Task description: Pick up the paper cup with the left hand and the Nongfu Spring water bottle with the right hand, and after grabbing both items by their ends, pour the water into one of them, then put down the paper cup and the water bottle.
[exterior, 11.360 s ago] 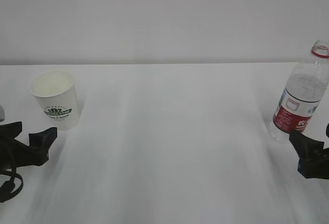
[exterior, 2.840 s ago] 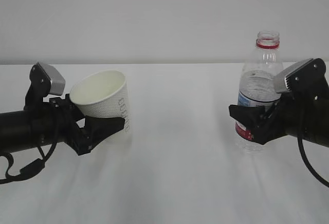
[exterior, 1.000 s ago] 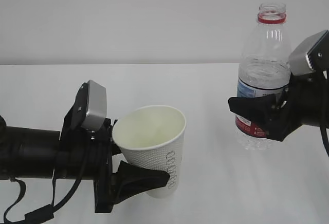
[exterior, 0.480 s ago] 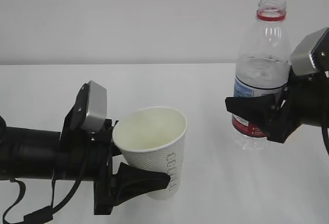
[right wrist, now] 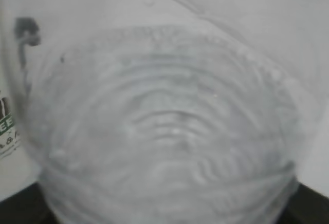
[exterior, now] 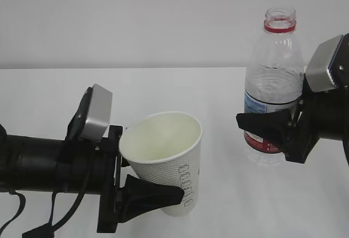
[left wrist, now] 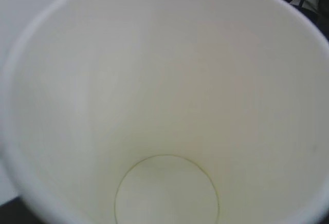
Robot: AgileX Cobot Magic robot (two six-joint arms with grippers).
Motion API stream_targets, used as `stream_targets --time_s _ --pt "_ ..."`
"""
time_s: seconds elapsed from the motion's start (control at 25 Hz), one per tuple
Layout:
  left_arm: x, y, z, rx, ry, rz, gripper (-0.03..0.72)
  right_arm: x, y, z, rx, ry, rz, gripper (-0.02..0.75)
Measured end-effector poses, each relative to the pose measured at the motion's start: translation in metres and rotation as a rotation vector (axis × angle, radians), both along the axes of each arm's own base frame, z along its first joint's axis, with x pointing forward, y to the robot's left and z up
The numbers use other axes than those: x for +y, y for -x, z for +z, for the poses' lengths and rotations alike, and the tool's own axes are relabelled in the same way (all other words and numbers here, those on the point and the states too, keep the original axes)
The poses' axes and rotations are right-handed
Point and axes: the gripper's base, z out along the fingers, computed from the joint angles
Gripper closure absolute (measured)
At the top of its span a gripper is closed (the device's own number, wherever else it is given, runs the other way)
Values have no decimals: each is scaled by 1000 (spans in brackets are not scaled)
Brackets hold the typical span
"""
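Gripped low by the left black claw [exterior: 143, 194], a white dotted paper cup [exterior: 166, 159] is held left of the clear ribbed red-ringed bottle [exterior: 272, 88], itself clamped by the right claw [exterior: 268, 130].

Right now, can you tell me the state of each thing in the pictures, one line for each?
paper cup: held off the table, tilted slightly, empty and dry inside.
Nongfu Spring water bottle: held upright, raised, cap off, water inside.
left hand: closed around the paper cup's lower part.
right hand: closed around the bottle at its label.
table: white; nothing spilled that I can see.
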Motion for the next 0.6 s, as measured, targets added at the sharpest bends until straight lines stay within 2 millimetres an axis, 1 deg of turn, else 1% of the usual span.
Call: stream_targets --time_s 0.16,0.4,0.6 --pt "-3 3 -2 -1 -25 -12 154 0 0 0 -2 1 1 217" --pt "-18 17 -4 -3 -49 -80 154 0 0 1 -3 1 1 217" --pt "-23 23 -4 -4 -49 -107 154 4 2 1 -2 -2 18 217"
